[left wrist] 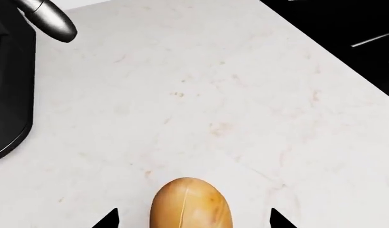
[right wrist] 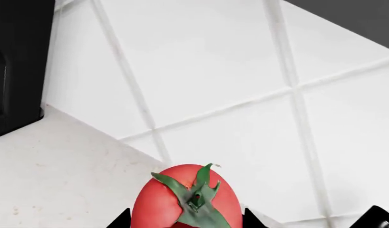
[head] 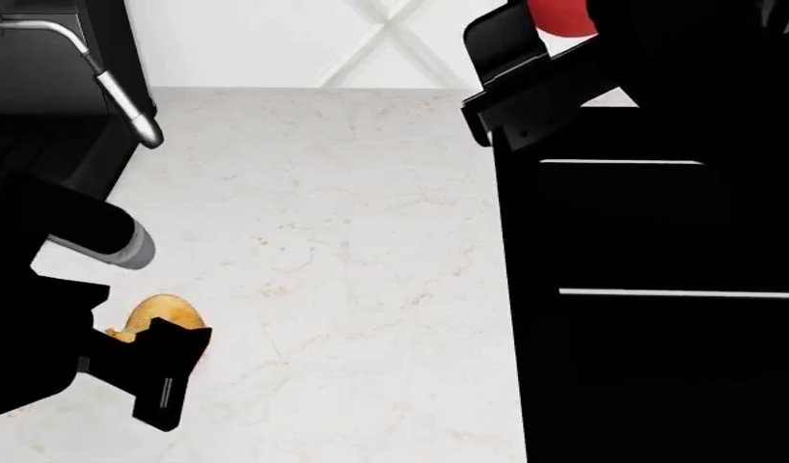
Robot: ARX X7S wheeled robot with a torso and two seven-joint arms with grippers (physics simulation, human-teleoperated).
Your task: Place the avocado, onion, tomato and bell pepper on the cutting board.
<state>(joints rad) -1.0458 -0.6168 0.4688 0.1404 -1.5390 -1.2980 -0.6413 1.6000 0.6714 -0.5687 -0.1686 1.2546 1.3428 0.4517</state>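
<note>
I read this as the pick-up step with only my right arm loaded: my left gripper point(head: 148, 359) has the onion point(left wrist: 190, 203) sitting between its fingers point(left wrist: 109, 219), low over the pale worktop point(head: 356, 251), and my right gripper point(right wrist: 185, 223) has the tomato point(right wrist: 187, 202) up near the tiled wall point(right wrist: 245, 95) at the back. On the left wrist view the dark tips stand a little clear of the onion's flanks, so I judge they are not yet pinching it, merely spread around it. On the right, the tips hug the tomato's sides closely and it looks lifted off the surface, so I judge it gripped. The cutting board, the avocado and the bell pepper are in none of my views. The dark appliance point(head: 652, 289) fills the right of the head view, so my next move, as I see it, calls for gripping the onion first, then finding the board and bringing each item over without clipping that block or the metal spout point(head: 127, 114).
</note>
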